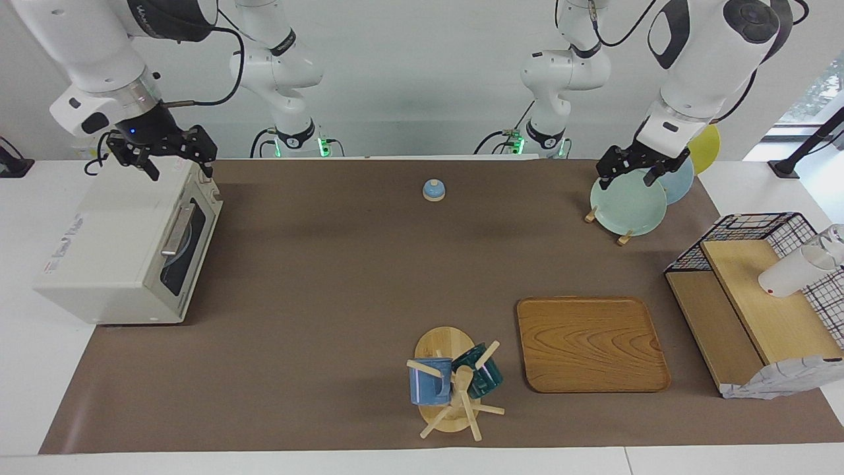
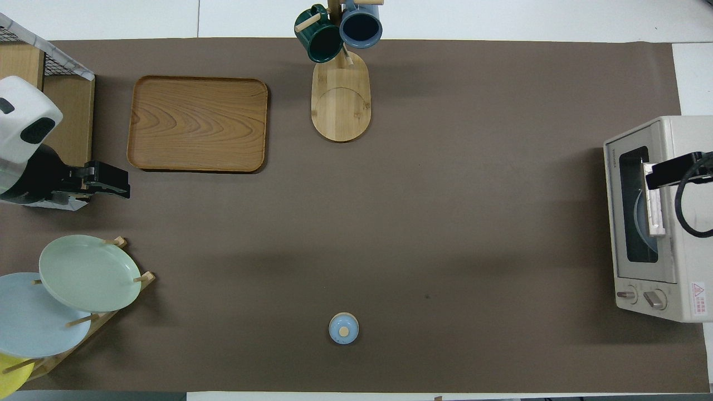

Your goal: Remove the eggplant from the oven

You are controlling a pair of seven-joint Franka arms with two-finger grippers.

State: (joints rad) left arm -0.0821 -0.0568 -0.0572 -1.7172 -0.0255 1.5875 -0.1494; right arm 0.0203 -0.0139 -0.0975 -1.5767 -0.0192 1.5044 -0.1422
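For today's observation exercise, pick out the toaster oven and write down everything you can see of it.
The oven is a boxy cream-white toaster oven at the right arm's end of the table, resting partly on the brown mat. Its dark glass door is shut, with a metal bar handle across it, and two knobs sit beside the door. Something pale and round shows dimly through the glass; no eggplant can be made out. A warning sticker sits on top. The open right gripper hangs over its top edge, touching nothing.

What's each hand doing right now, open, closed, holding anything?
Left hand: open, empty, over the mat between the plate rack and the wooden tray.
Right hand: open, empty, over the closed oven.
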